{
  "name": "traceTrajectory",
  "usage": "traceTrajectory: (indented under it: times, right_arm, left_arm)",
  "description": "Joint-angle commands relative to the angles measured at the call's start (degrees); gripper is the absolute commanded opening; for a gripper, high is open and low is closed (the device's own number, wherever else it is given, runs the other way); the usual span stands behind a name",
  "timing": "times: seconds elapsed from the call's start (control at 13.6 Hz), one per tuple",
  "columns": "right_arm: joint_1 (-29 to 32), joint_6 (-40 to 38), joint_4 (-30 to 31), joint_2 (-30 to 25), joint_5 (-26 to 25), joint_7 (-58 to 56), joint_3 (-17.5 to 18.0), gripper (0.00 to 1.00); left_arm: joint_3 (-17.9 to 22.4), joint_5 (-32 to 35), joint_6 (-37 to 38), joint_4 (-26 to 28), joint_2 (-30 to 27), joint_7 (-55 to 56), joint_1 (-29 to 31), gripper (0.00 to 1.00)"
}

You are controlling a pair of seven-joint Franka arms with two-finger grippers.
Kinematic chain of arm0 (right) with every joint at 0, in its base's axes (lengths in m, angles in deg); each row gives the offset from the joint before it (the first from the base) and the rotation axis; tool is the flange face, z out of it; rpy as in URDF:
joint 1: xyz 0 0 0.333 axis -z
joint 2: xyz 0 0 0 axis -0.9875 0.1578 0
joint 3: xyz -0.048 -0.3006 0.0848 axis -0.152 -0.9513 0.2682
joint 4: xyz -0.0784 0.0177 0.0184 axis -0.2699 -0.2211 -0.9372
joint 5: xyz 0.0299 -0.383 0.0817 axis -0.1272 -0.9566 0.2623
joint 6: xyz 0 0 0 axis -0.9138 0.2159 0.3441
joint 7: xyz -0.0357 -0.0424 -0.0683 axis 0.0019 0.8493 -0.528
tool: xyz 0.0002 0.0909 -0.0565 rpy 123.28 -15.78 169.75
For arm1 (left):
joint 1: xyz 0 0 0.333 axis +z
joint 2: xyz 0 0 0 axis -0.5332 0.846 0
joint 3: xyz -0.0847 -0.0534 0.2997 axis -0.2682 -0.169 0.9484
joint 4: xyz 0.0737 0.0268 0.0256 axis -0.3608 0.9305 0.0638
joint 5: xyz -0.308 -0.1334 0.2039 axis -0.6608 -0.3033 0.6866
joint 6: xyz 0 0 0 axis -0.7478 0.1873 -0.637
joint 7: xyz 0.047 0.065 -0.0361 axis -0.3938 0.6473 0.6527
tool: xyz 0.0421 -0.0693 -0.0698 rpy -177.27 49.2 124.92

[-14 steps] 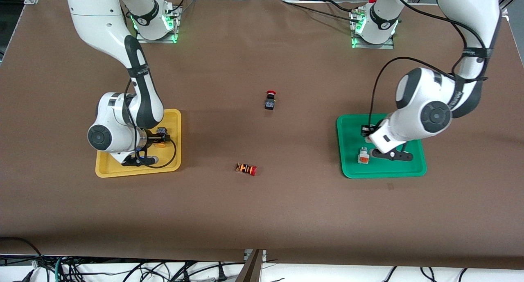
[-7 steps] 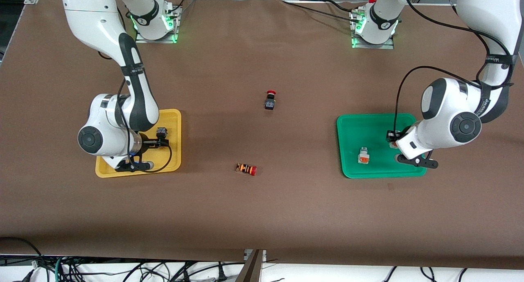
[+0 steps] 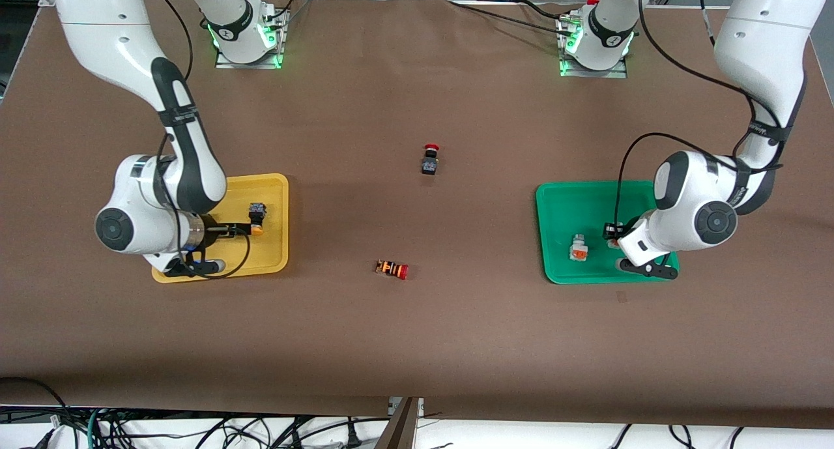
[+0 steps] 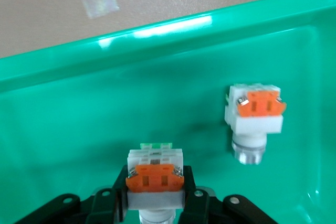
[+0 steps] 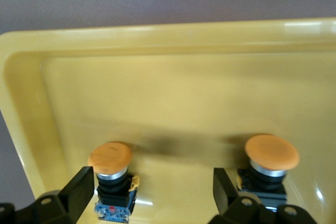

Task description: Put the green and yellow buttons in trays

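Where the front view looks down on the table, shows the yellow tray point(image 3: 277, 195) toward the right arm's end from the black red-capped button point(image 3: 429, 160) and nearer the camera than it. Hangs the right gripper point(image 3: 244, 228) over that tray, beside 1 yellow-capped button point(image 3: 257, 217). Sets the green tray point(image 3: 560, 208) toward the left arm's end from the same landmark, with the left gripper point(image 3: 611, 235) over it and the loose white-grey button point(image 3: 578, 248) inside. Leaves the striped red-capped button point(image 3: 392, 268) outside both trays, nearer the camera than the landmark.

Left wrist view: finds the left gripper point(image 4: 155, 187) clenched on the held white-grey button point(image 4: 155, 174) inside the green tray point(image 4: 79, 119); keeps the loose white-grey button point(image 4: 254, 119) apart.

Right wrist view: finds the right gripper point(image 5: 149, 187) spread wide over the yellow tray point(image 5: 173, 93); places 1 yellow-capped button point(image 5: 110, 174) between the fingers and the second yellow-capped button point(image 5: 270, 163) just outside them.
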Motion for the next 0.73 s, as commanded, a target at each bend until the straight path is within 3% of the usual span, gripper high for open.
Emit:
traceTrajectory:
  times: [0.0,0.15,0.44,0.66]
  right_arm:
    - [2.31,-1.09,0.57,-3.83,-3.09,0.05,2.33,1.0]
    - [3.36,-1.87,0.92,-7.08,-5.2,-0.04,3.38,1.0]
    - [3.72,-7.32,1.01,-14.37,-8.11,-0.04,3.47,1.0]
    - [5.46,-11.19,0.93,-20.26,-8.2,-0.56,5.48,1.0]
  left_arm:
    - [-0.3,1.37,-1.24,0.0,0.79,-0.2,0.7,0.45]
    - [-0.3,1.37,-1.24,-0.09,0.79,-0.37,0.88,1.0]
    - [-0.39,1.28,-0.36,-0.88,-0.34,-0.02,1.4,1.0]
    - [-0.39,0.84,3.76,-2.01,-6.66,1.12,1.4,1.0]
